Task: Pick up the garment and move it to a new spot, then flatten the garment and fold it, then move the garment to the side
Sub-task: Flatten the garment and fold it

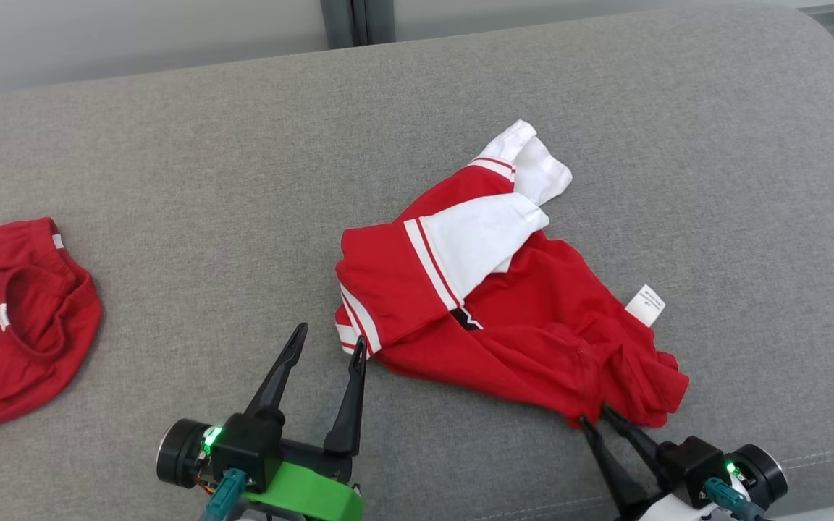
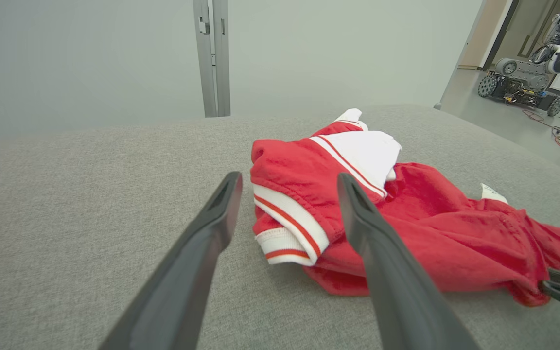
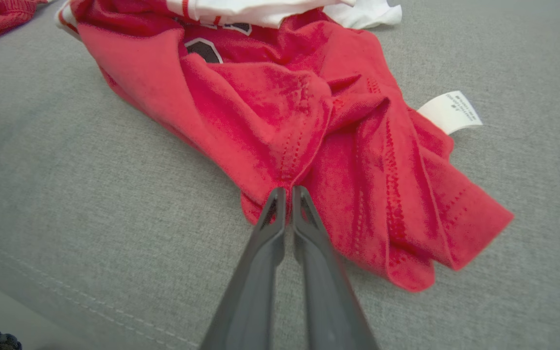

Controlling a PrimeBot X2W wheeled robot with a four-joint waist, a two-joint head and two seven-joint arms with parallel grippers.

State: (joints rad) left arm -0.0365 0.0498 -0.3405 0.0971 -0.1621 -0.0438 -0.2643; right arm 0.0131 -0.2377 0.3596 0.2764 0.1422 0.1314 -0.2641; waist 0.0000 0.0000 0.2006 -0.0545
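A crumpled red garment with white sleeves and striped cuffs lies right of centre on the grey cushion. My right gripper is shut on a fold of the garment's near red hem; in the right wrist view the right gripper has its fingertips pinched together in the garment. My left gripper stands open just left of the striped cuff. The left wrist view shows the left gripper with its jaws on either side of that cuff of the garment, touching nothing.
A second red garment lies bunched at the cushion's far left. A white care label sticks out on the right side. The cushion's front seam runs near my right gripper. A wheeled machine stands on the floor beyond.
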